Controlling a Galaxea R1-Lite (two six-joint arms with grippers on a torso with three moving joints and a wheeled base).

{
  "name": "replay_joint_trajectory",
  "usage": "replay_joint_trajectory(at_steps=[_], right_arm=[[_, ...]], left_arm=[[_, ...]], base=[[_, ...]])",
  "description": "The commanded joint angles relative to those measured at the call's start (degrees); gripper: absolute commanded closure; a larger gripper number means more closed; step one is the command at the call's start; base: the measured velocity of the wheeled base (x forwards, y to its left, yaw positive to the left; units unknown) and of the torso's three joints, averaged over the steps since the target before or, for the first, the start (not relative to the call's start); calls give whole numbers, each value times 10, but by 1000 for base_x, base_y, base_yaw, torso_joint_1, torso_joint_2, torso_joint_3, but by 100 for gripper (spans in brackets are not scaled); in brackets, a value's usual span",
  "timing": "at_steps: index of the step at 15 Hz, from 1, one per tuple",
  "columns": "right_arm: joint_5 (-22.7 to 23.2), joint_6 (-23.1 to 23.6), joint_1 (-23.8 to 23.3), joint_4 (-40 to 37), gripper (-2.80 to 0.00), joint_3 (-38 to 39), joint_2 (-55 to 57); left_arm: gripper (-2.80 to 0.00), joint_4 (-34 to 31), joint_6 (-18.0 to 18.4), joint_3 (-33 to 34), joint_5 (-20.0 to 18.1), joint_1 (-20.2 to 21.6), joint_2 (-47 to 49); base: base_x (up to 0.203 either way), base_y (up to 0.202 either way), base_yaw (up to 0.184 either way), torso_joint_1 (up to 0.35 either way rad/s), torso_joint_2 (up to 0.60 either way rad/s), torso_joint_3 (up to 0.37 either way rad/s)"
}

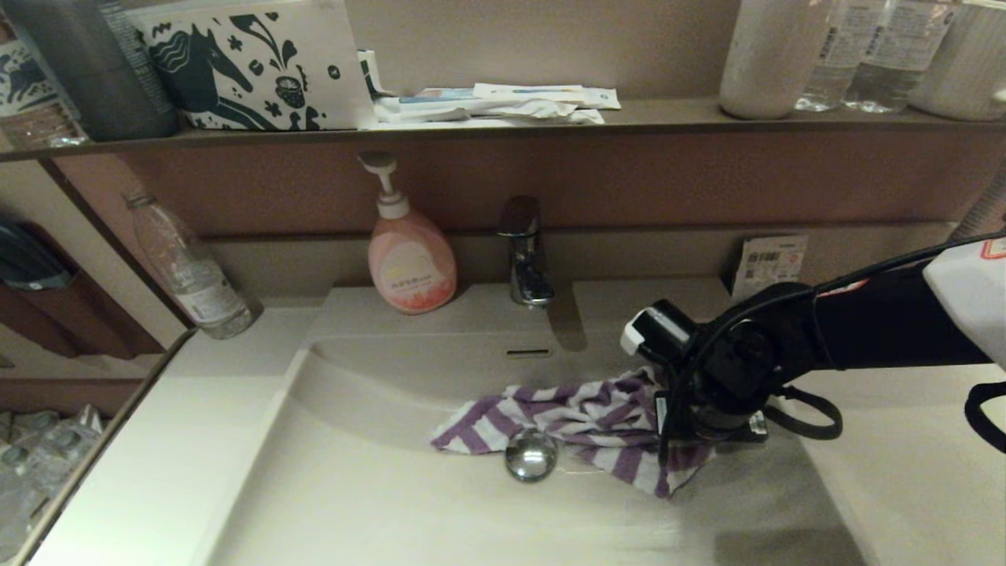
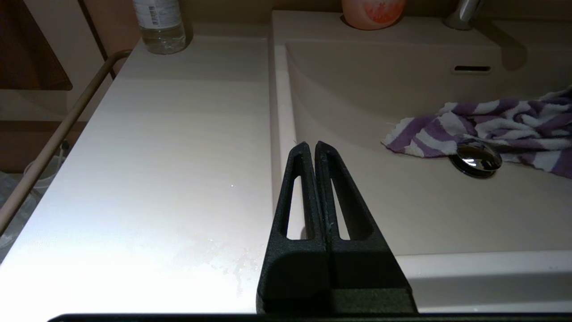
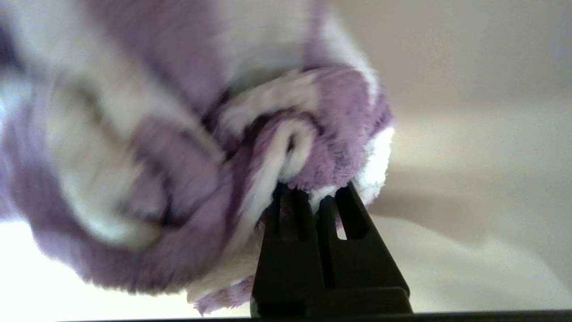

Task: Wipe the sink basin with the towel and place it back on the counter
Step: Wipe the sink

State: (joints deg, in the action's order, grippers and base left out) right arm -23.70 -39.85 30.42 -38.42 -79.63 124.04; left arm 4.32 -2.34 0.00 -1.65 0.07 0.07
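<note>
I have the right gripper (image 3: pixel 313 197) down inside the wide, shallow cream-white sink basin (image 1: pixel 377 487), just right of the round chrome drain plug (image 1: pixel 530 454). Its 2 black fingers are clamped on a bunched fold of the small purple-and-white striped terry towel (image 1: pixel 566 417); in the right wrist view the cloth swells out past the fingertips and fills most of what I see. From the head camera the black right arm reaches in over the right-hand side of the basin, and the gripper itself is hidden under the wrist.

The towel lies crumpled on the basin floor. It stretches from the gripper leftward behind the drain plug, 1 corner ending just left of the plug, another flap hanging down to the plug's right. The cloth touches the plug's far edge. The slot overflow (image 1: pixel 528 353) sits in the curved back wall above the plug, apart from the towel.

My left gripper (image 2: pixel 315 150) is parked over the basin's left rim, left of the plug, its 2 fingers pressed together on nothing. It does not show in the head view.

The flat cream-white counter (image 1: pixel 157 456) spreads left of the basin. Behind the plug, on the back ledge, stand a chrome faucet (image 1: pixel 525 251) and a pink pump soap bottle (image 1: pixel 410 259); a clear plastic bottle (image 1: pixel 192 271) stands at the counter's far left corner.
</note>
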Motion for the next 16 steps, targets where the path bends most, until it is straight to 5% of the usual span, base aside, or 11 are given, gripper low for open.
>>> replay_joint_trajectory(at_steps=[1,4,8,11,16], right_arm=[[11,-8,24,-14,0,29,48],[16,-19,71,-39,0,16,77],[79,-21,117,-75,0,-34,84],[138,-26,158,-92,0,-99,91],[174,-52,222,-127,0,-251,168]], left_arm=[[0,0,0,0,0,0,0],[0,1,0,0,0,0,0],[0,0,0,0,0,0,0],[0,0,0,0,0,0,0],[0,0,0,0,0,0,0]], base=[[0,0,0,0,0,0],[0,0,0,0,0,0],[0,0,0,0,0,0],[0,0,0,0,0,0],[0,0,0,0,0,0]])
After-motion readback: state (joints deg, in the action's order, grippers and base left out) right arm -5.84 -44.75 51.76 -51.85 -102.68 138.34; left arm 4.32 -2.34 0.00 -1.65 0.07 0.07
